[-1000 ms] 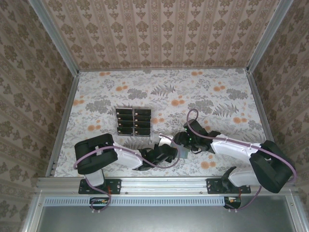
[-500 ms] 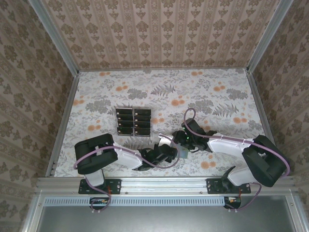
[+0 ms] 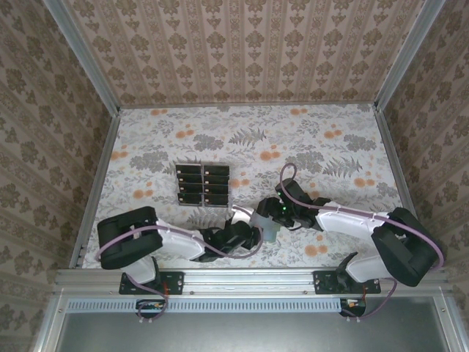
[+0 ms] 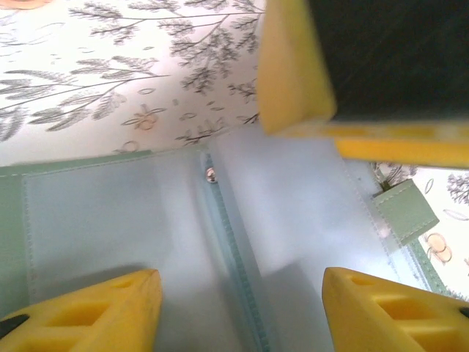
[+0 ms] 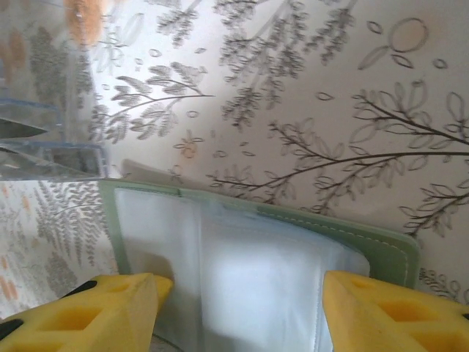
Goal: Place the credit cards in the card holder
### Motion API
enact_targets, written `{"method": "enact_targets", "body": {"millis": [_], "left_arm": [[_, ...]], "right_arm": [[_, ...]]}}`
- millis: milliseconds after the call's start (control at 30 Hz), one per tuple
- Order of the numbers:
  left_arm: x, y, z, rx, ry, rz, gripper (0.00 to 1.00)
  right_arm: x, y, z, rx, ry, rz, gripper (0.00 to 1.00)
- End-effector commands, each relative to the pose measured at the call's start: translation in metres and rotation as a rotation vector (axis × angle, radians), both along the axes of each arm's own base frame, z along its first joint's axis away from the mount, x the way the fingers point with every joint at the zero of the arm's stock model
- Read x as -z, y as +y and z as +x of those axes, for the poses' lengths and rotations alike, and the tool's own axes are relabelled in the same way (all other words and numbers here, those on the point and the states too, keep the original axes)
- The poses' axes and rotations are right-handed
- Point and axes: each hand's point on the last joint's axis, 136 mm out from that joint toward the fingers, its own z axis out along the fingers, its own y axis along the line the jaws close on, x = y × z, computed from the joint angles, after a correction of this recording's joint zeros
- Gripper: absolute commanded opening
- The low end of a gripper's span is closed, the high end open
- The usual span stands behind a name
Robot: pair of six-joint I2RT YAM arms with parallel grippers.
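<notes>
Left hand spread over card holder; its edges cut off.

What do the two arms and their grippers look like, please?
Both the left arm and right arm have bulky black joints, white link covers and a looping mauve cable. Each gripper's fingers are yellow blocks with angular cut-outs.

Clear tiered rack on floral table cover, patterned walls all around
</notes>
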Motion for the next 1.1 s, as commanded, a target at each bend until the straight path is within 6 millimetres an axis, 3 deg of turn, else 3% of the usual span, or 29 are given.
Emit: {"method": "enact_targets", "body": {"millis": [0,233,267,433,833,933,1067], "left_arm": [[-0.008,0.02,0.004,-0.057,-0.02,0.002,0.61],[-0.031,0.036,0.007,-0.087,-0.064,-0.051,0.61],[-0.033,0.038,0.007,-0.09,-0.069,-0.053,0.61],[-0.039,0.053,0.008,-0.118,-0.093,-0.064,0.61],[-0.075,0.107,0.016,-0.237,-0.178,-0.088,0.64],[-0.074,0.111,0.016,-0.234,-0.169,-0.077,0.66],[-0.07,0.106,0.017,-0.22,-0.141,-0.064,0.69]], "right_arm": [[-0.021,0.01,0.002,-0.008,-0.011,0.027,0.62],[-0.028,0.03,0.004,-0.039,-0.02,0.023,0.62],[-0.02,0.031,0.004,-0.037,-0.001,0.003,0.62],[-0.019,0.047,0.008,-0.055,0.003,0.003,0.62],[-0.022,0.107,0.025,-0.143,0.001,0.017,0.61],[-0.038,0.102,0.027,-0.136,-0.046,0.004,0.61],[-0.053,0.065,0.017,-0.115,-0.097,-0.1,0.61]]}}
